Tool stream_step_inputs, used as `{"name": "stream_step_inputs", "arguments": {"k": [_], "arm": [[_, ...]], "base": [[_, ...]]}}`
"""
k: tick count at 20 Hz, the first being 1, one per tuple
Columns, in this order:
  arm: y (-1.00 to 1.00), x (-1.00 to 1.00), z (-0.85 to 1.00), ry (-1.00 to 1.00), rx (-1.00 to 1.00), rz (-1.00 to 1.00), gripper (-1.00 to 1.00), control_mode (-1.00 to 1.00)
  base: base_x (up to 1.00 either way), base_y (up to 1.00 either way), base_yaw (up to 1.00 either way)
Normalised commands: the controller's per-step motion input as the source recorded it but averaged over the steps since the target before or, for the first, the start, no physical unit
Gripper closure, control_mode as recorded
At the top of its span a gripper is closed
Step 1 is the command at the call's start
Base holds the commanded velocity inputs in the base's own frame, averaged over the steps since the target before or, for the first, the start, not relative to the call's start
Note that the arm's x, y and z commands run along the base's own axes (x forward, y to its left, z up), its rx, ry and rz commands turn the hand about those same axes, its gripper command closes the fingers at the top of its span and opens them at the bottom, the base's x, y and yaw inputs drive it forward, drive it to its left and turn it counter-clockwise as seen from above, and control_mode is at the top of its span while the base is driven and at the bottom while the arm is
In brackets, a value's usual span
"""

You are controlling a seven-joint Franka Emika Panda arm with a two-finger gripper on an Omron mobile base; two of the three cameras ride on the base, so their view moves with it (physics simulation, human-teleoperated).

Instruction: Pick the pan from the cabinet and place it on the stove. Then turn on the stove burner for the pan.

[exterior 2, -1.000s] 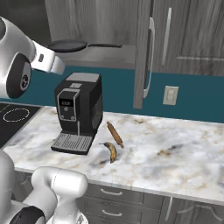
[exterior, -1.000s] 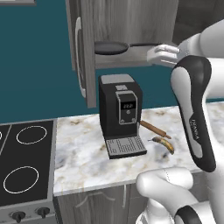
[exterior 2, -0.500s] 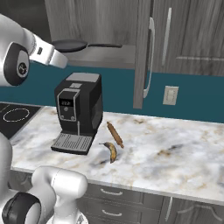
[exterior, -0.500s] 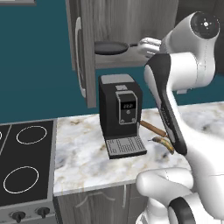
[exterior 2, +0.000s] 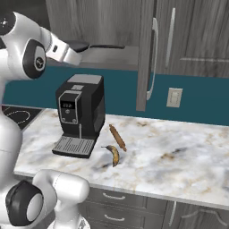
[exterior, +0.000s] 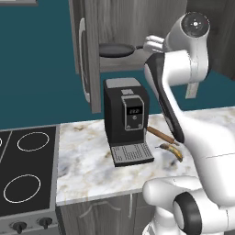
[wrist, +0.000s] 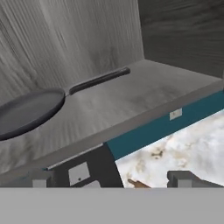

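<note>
Grey wood walls of the cabinet [wrist: 87,39] stand all around us, with its grey shelf [wrist: 144,92] below. Our gripper [wrist: 109,181] has its jaws as wide open as they go, and they hold nothing. We see the two fingertips [wrist: 186,178] low down, out in front of the shelf edge.

We use the coffee machine [exterior: 126,117] as our mark. Our gripper [exterior: 151,45] hangs up above the machine, at the open front of the cabinet [exterior: 87,50], still well short of the pan handle.

We see the pan [wrist: 28,111] lying flat on the shelf, its long black handle pointing along the shelf. It sits high above the coffee machine [exterior 2: 80,112], and the pan [exterior: 114,49] shows there on the shelf.

Just beside the machine, on the marble counter [exterior 2: 179,156], lie a banana [exterior 2: 114,155] and a rolling pin [exterior 2: 117,137]. On the machine's other side is the stove [exterior: 25,176], with its white ring burners [exterior: 18,188] bare.
</note>
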Motion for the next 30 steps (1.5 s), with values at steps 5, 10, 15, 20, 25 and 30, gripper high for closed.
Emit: {"name": "stream_step_inputs", "arguments": {"k": [5,10,15,20,25,30], "arm": [[-0.11,0.58,0.00,0.00,0.05,-0.02,-1.00,-1.00],[-0.14,0.38,-0.01,0.00,0.02,-0.01,-1.00,-1.00],[-0.16,0.47,0.00,0.00,0.01,-0.04,-1.00,-1.00],[-0.11,0.49,0.00,0.01,0.00,-0.04,-1.00,-1.00],[-0.05,0.46,-0.05,0.03,0.04,-0.04,-1.00,-1.00],[0.00,0.41,-0.03,0.05,0.07,-0.05,-1.00,-1.00]], "base": [[0.00,0.00,0.00],[0.00,0.00,0.00],[0.00,0.00,0.00],[0.00,0.00,0.00],[0.00,0.00,0.00],[0.00,0.00,0.00]]}}
